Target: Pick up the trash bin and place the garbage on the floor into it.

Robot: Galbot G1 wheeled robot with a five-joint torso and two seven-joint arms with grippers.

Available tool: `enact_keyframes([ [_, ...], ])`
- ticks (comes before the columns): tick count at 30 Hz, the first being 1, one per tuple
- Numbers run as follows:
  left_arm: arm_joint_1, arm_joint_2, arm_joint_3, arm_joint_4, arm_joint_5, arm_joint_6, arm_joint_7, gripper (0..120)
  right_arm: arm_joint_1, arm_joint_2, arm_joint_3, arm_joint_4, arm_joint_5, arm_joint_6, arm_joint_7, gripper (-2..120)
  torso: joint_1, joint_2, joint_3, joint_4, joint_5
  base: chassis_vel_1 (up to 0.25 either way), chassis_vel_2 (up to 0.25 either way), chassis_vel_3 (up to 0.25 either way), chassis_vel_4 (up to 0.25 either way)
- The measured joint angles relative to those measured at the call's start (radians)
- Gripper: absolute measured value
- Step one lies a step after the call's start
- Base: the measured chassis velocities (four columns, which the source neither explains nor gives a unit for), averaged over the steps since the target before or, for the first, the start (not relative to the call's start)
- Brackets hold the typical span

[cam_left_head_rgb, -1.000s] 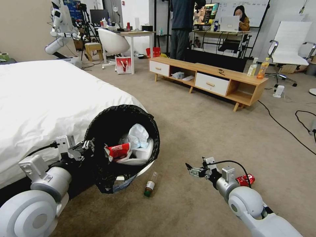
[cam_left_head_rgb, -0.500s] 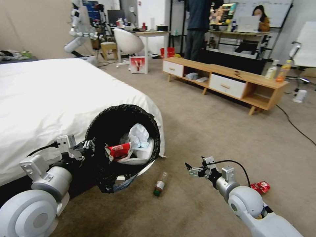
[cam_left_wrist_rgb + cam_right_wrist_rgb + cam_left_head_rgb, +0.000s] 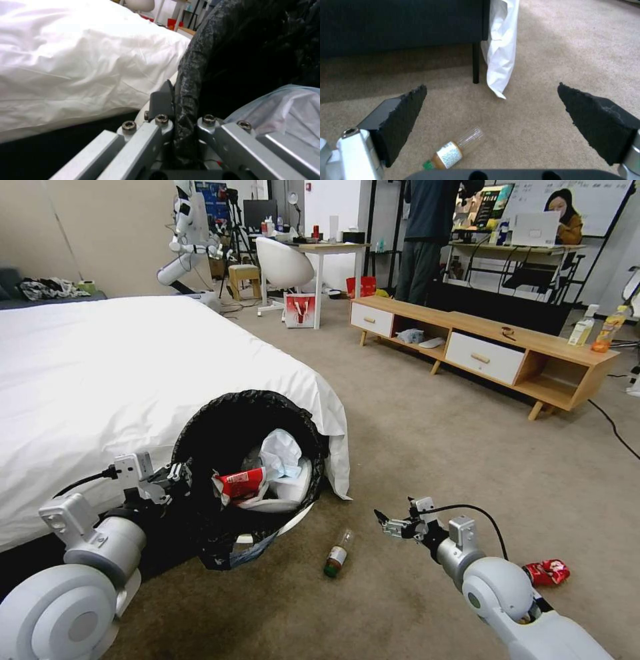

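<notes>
Progress partial: small round white trash bin with black bag liner held off beige carpet floor, left hand clamped on rim, red wrapper and tissues inside. Left: small green-capped bottle, crushed red can. Right hand spread above bottle. White bed crowds bin side.

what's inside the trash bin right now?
The trash bin, gripped at its rim by the left gripper, holds a red-and-white wrapper and crumpled white tissues. White disposable dishes show beneath them.
</notes>
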Motion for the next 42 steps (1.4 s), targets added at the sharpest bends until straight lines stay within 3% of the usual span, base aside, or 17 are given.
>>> enact_keyframes([
  [32, 0.004, -0.001, 0.002, -0.005, -0.001, 0.006, 0.006, 2, -0.005, -0.002, 0.001, 0.001, 0.002, 0.002, -0.004, 100, 0.0, 0.0, 0.0, 0.0006, 0.0, 0.027, 0.023, 0.024, 0.023],
  [38, 0.007, -0.002, 0.001, -0.014, 0.0, 0.002, 0.009, 2, -0.002, 0.001, -0.001, -0.003, 0.002, 0.004, -0.001, 100, 0.0, 0.0, 0.0, -0.0009, 0.0, 0.009, 0.002, 0.004, 0.005],
  [42, 0.009, -0.002, 0.001, -0.018, -0.001, -0.001, 0.012, 2, 0.009, 0.008, -0.01, -0.015, 0.003, 0.008, 0.0, 100, 0.0, 0.0, 0.0, 0.0, 0.0, 0.0, 0.0, 0.0, 0.0],
])
